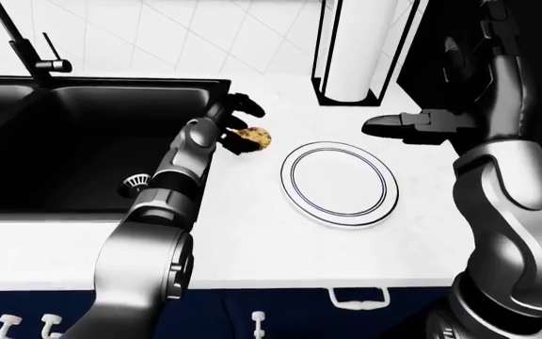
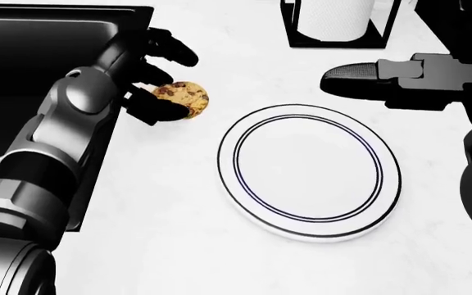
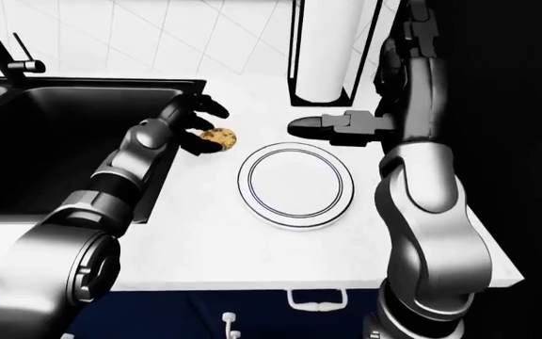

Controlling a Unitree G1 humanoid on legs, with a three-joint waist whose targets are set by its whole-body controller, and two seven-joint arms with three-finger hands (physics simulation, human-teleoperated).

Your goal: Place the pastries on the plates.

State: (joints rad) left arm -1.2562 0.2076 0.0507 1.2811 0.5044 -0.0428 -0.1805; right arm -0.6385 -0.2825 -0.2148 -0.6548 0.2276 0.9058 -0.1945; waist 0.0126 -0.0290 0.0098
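Note:
A chocolate-chip cookie (image 2: pixel 183 98) lies on the white counter, left of an empty white plate (image 2: pixel 309 170) with a dark ring. My left hand (image 2: pixel 160 83) is at the cookie, its black fingers curled over and under the cookie's left edge, touching it; the grip does not look closed. My right hand (image 2: pixel 359 80) hovers above the plate's upper right rim, fingers stretched flat toward the left, holding nothing.
A black sink (image 1: pixel 64 141) with a faucet (image 1: pixel 26 49) fills the left of the views. A paper towel roll in a black holder (image 1: pixel 356 49) stands above the plate. The counter edge and drawer handles (image 1: pixel 357 300) run along the bottom.

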